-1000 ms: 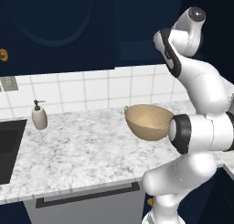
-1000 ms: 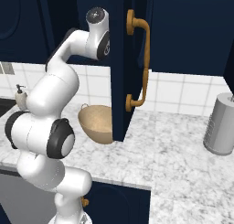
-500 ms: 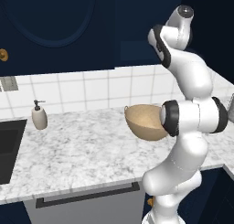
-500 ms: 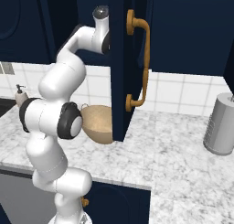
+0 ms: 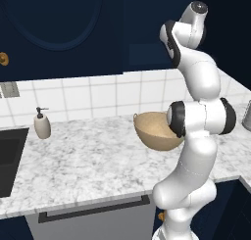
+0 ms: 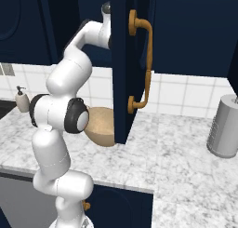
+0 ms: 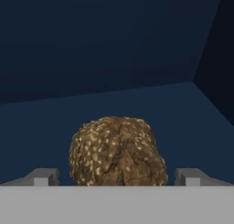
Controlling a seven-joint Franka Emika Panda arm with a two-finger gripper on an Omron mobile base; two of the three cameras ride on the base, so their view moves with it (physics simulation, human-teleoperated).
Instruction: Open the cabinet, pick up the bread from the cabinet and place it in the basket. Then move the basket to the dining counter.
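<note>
Bread, a rounded lump without a clear long axis, sits on the cabinet floor between wide-open jaws.

Lower edge of the dark-brown, seed-speckled lumpy roll cut off at 6 o'clock in the hand view. Right part of the round tan bowl-shaped basket hidden behind the white arm in the left base view; in the right base view, covered at 3 o'clock by the open dark navy cabinet door. Cut by the 3 o'clock edge there, a grey cylindrical canister.
</note>
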